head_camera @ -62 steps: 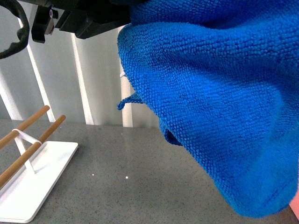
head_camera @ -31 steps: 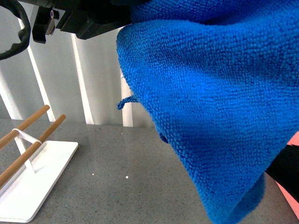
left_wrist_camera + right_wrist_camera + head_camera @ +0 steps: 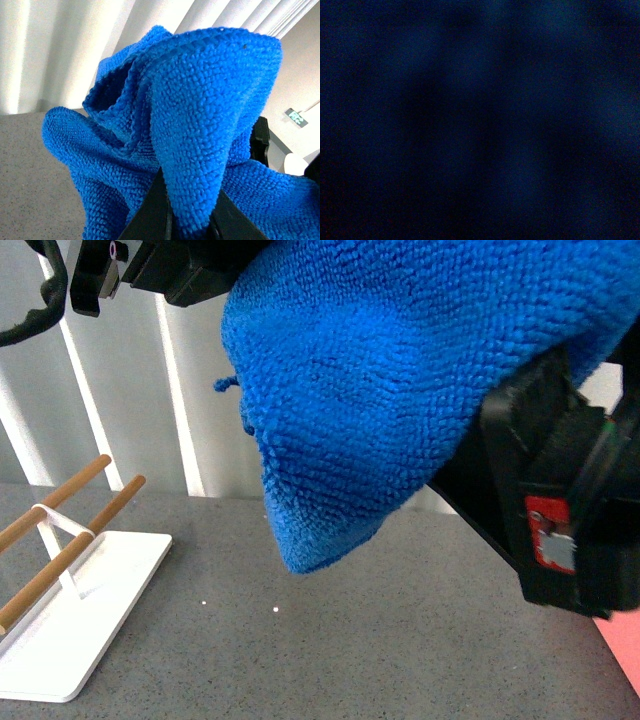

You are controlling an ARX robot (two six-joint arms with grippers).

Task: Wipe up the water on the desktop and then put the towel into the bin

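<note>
The blue towel (image 3: 400, 390) hangs high in the front view, well above the grey speckled desktop (image 3: 330, 660). My left gripper (image 3: 187, 220) is shut on the towel (image 3: 200, 125); a thick fold stands pinched between its two black fingers. The black body of my right arm (image 3: 560, 500) shows at the right, partly under the towel; its fingers are hidden. The right wrist view is dark. A sliver of the salmon-pink bin (image 3: 625, 650) shows at the lower right edge.
A white stand (image 3: 70, 630) with two wooden rods (image 3: 70, 540) sits on the desktop at the left. Pale vertical wall panels (image 3: 130, 410) stand behind the desktop.
The towel has risen and bunched up, its lower edge now well above the desktop. The black right arm has come into view at the right.
</note>
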